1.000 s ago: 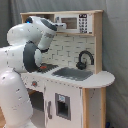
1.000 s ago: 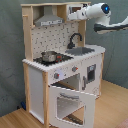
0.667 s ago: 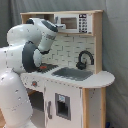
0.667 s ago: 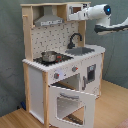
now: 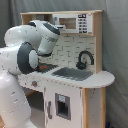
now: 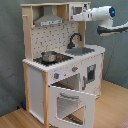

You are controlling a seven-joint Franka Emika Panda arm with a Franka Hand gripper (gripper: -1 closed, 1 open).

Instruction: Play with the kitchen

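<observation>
Arm point(image 6: 102, 12) raised level with microwave point(image 6: 79, 10) atop kitchen point(image 6: 60, 60), likely reaching its door. Claw state: cannot tell. Oven door point(image 6: 69, 103) hangs open; pot point(image 6: 49, 56) sits on stove.

No text, label, brand or number could be read anywhere. The microwave point(image 5: 73, 23) front carried dark marks like buttons or a display, but nothing on it was legible in either exterior view.
</observation>
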